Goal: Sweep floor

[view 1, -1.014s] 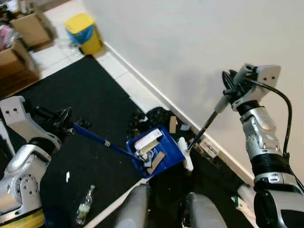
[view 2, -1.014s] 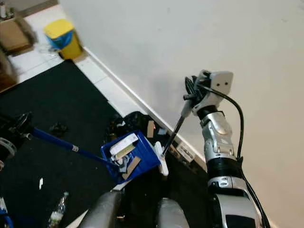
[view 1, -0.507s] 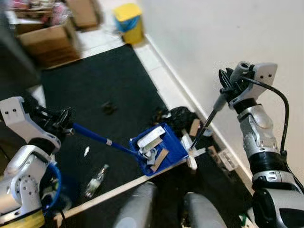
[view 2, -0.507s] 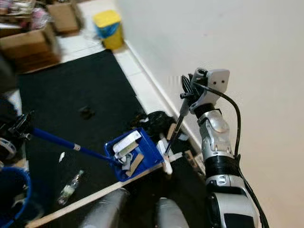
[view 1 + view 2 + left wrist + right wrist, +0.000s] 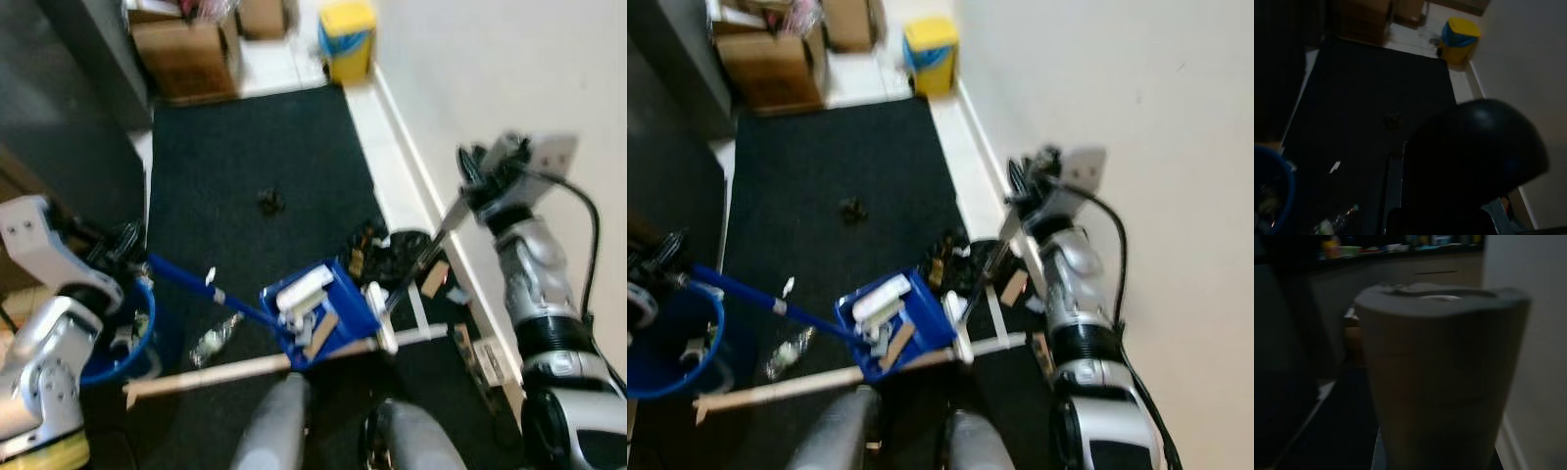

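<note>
- The dustpan (image 5: 318, 313) is held low over the black mat (image 5: 255, 166) by its blue handle, kept level, it seems, so the scraps aboard stay in.
- The left gripper (image 5: 122, 245) is clamped on that handle at 9 o'clock.
- The broom (image 5: 416, 264) is gripped at its grey top end by the right gripper (image 5: 480, 181); its head is set against the pan's 3 o'clock edge.
- Debris (image 5: 269, 203) lies at 2 o'clock; a bottle (image 5: 211, 343) at 8.
- A blue bucket (image 5: 122, 343) waits beside the left arm.

Head stereo cameras looked steeply down, sharing the black mat (image 5: 245, 186) and far yellow bin (image 5: 930, 42); each wrist camera sat close behind its held handle.
</note>
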Robot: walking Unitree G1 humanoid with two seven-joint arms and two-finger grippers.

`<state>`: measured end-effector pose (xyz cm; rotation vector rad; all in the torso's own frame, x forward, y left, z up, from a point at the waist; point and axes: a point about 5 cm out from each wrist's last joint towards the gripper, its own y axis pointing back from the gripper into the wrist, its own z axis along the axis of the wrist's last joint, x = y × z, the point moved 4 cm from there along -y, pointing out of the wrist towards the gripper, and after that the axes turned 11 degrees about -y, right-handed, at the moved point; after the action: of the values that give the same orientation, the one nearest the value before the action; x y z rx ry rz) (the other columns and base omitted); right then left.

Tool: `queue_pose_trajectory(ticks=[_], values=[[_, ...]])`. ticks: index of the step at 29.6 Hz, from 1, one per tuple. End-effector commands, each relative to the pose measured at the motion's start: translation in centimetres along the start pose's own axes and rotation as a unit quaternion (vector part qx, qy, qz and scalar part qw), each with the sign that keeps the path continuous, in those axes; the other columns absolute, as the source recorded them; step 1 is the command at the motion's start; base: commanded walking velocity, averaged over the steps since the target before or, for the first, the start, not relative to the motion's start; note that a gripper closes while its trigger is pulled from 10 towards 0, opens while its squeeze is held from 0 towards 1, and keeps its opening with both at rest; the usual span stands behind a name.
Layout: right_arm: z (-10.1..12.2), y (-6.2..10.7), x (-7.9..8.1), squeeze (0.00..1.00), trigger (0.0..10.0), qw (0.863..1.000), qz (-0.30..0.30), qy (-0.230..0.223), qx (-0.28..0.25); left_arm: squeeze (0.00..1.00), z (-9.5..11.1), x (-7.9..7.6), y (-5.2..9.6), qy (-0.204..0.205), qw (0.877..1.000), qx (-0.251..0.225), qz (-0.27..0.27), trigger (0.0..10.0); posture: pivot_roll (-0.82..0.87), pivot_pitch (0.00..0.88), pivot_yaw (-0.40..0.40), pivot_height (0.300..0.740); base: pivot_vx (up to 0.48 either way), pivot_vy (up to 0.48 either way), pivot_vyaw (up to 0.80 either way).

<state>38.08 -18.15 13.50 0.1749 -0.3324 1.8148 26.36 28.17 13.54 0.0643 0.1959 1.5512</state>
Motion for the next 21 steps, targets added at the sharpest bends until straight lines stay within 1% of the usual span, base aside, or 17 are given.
queue_pose_trajectory(ticks=[1,21], values=[[0.44,0.16,-0.31,0.0,10.0,1.0,-0.004,0.001,-0.012,0.0,0.9,0.19,0.08,-0.004,1.0,-0.02,-0.001,10.0,0.07,0.05,0.004,0.74,0.0,0.0,0.79],[0.45,0.07,-0.32,0.0,10.0,1.0,-0.004,0.001,-0.012,0.0,0.84,0.13,0.1,-0.002,1.0,-0.02,0.0,10.0,0.07,0.054,0.002,0.74,0.0,0.0,0.79]])
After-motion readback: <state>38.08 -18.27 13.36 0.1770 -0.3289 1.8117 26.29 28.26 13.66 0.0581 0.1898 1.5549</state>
